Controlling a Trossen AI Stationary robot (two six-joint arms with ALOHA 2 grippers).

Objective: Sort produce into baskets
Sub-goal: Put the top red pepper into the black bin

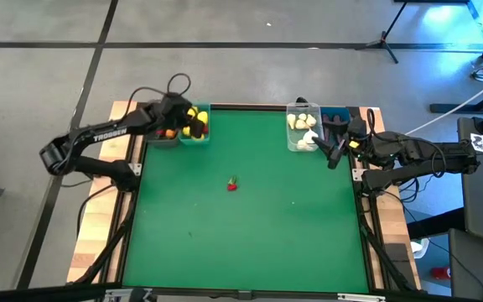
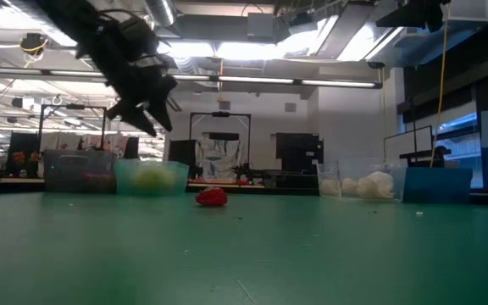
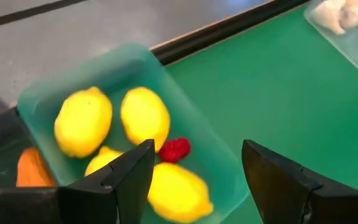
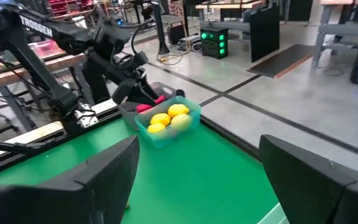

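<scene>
The green table (image 1: 250, 226) lay inside a dark raised rim, with grey concrete floor beyond its far edge and a workshop of benches, ceiling lights and dark equipment behind it. Most of the mat was bare; only a small red piece of produce with a green top lay near its middle, well apart from every bin.

At the far left corner stood the dark bin (image 1: 163, 134) and, touching it, the teal bin (image 1: 196, 124). The left gripper (image 3: 194, 177) hung over the teal bin with its fingers spread and nothing between them. In the left wrist view, four yellow lemons (image 3: 82, 121) and a small red berry (image 3: 174, 149) lay in that bin, and an orange carrot (image 3: 31, 169) showed in the dark one beside it.

At the far right corner, the clear bin (image 1: 302, 126) held white garlic bulbs (image 1: 298, 122), with the blue bin (image 1: 335, 117) just beside it. The right gripper (image 1: 332, 149) sat over these two bins, fingers apart and empty.
</scene>
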